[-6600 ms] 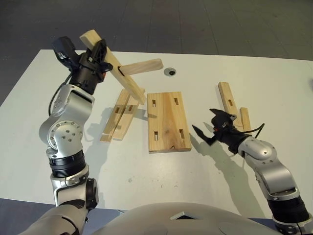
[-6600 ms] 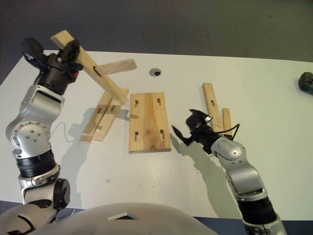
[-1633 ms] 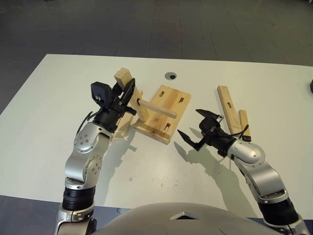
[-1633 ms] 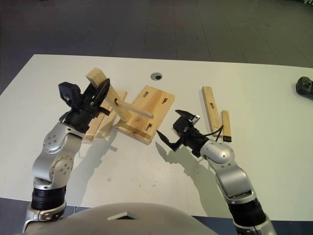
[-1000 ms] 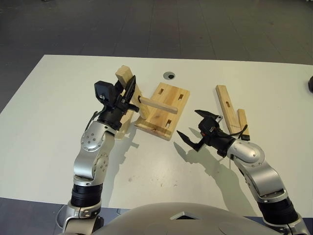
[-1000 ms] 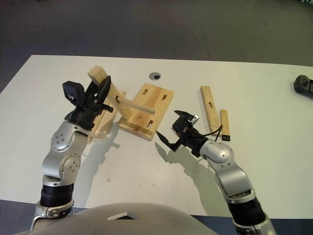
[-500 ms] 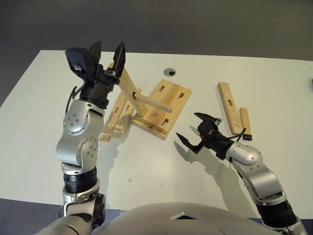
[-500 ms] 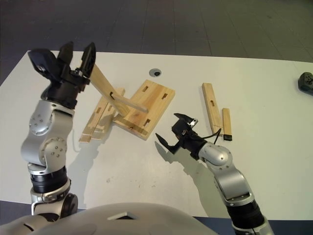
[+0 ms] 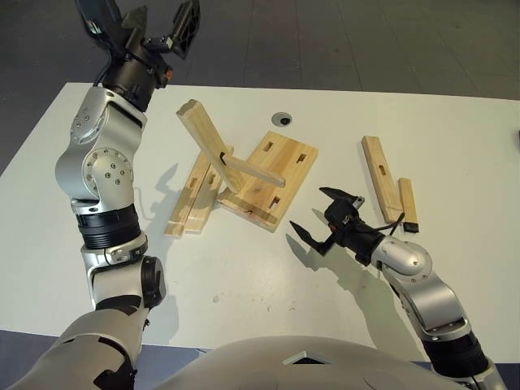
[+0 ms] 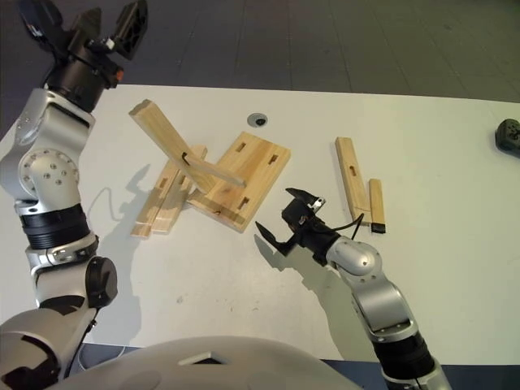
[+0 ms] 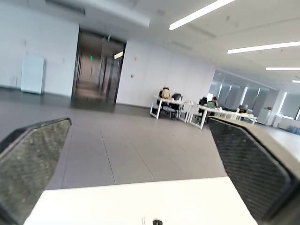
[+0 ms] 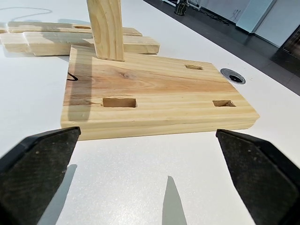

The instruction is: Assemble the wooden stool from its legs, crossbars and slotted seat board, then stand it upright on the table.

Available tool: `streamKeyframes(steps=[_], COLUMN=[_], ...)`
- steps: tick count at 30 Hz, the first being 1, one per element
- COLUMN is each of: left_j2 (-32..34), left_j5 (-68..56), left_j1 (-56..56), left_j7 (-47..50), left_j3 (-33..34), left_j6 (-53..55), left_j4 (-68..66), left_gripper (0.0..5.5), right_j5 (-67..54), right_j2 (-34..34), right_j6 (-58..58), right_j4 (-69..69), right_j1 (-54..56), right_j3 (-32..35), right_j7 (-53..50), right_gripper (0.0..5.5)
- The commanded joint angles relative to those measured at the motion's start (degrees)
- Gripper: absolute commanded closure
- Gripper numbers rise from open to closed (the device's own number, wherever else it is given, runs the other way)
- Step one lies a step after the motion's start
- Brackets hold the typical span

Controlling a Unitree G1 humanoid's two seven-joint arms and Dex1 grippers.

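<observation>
The slotted seat board [image 9: 286,162] lies at the table's middle. A wooden leg [image 9: 207,138] stands tilted at its left corner, a crossbar [image 9: 258,171] sticking out of the leg over the board. My left gripper [image 9: 161,22] is open, high above the table's far left, well clear of the leg. In the right wrist view the board [image 12: 154,96] and leg [image 12: 105,28] lie just ahead of my open right gripper [image 12: 147,136]. That right gripper [image 9: 323,221] hovers empty just right of the board's near corner.
Two more legs [image 9: 193,197] lie side by side left of the board. Another leg [image 9: 378,175] and a short crossbar [image 9: 405,201] lie to the right. A round grommet [image 9: 282,119] sits behind the board, and a dark object [image 10: 508,134] at the right edge.
My left gripper has let go of the leg, opened and lifted up and back to the far left. The leg stays standing on the board. The right gripper has barely moved.
</observation>
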State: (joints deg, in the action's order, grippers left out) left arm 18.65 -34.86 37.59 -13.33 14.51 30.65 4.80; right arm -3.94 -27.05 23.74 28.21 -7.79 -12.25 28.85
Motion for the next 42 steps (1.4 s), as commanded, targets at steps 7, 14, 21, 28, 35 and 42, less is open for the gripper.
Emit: streamKeyframes(steps=[7,14,21,28,35,42], left_j2=[-2.23,-0.78,-2.71,-6.76,-12.01,-3.2], left_j5=[-0.37,-2.03,0.03,1.6,-6.02,-14.07], left_j1=[-3.04,2.15,-6.57,-18.58,-14.69,-8.03], left_j7=[1.68,3.57,3.22,7.17,11.78,17.81], left_j3=[-1.9,-0.81,-5.88,-9.89,-5.86,10.08], left_j6=[2.81,5.72,9.71,12.15,12.31,13.36], left_j4=[7.44,12.32,10.3,14.81,18.96,21.69], left_gripper=[0.12,0.12,0.12,0.12,0.12,0.12], right_j5=[0.29,0.0,0.16,-0.06,0.19,-0.31], right_j2=[0.04,-0.21,-0.16,-0.4,0.65,0.01], right_j6=[0.04,0.19,-0.02,0.08,0.37,-0.22], right_j4=[-0.43,-0.37,-0.44,-0.45,0.07,-0.89], right_j1=[0.23,0.37,0.07,0.09,-0.42,-0.34], right_j3=[-0.46,0.08,0.18,0.6,-0.45,2.39], right_j7=[0.35,0.55,0.33,0.65,-0.07,-0.21], right_gripper=[0.1,0.1,0.1,0.1,0.1,0.1])
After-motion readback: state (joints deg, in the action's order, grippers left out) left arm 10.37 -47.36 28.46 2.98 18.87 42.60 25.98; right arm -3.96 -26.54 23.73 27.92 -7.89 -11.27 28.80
